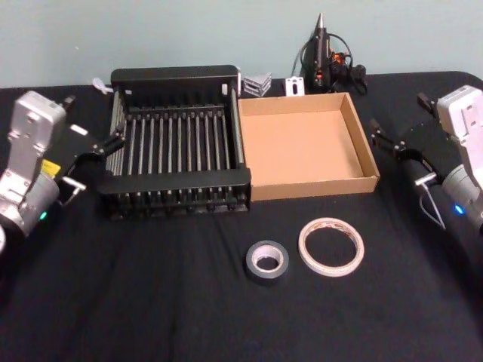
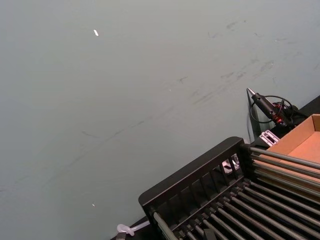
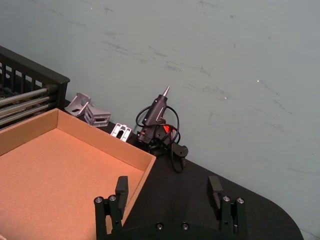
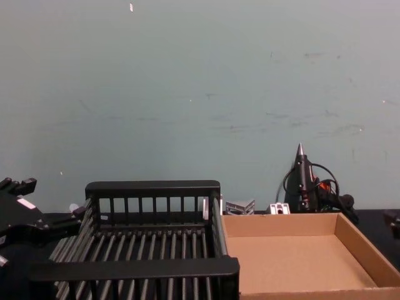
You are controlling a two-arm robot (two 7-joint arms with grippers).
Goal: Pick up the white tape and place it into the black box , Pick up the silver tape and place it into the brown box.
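The white tape (image 1: pixel 330 246) lies flat on the black tabletop, in front of the brown box (image 1: pixel 362 154). Just left of it lies the smaller silver tape (image 1: pixel 266 262). The black box (image 1: pixel 175 183) stands to the left of the brown box, their sides touching; both hold nothing. My left gripper (image 1: pixel 90 121) hovers open at the black box's left side, and its wrist view looks over the black box (image 2: pixel 200 172). Beyond the brown box's right wall my right gripper (image 1: pixel 398 115) is open too, its fingers (image 3: pixel 121 186) spread near the brown box (image 3: pixel 100 137). Both grippers are far from the tapes.
A black glue gun (image 1: pixel 323 51) with its coiled cord stands at the table's back edge by the wall. Small metal brackets (image 1: pixel 257 83) and a white clip (image 1: pixel 294 86) lie behind the boxes. Bare black cloth surrounds the tapes at the front.
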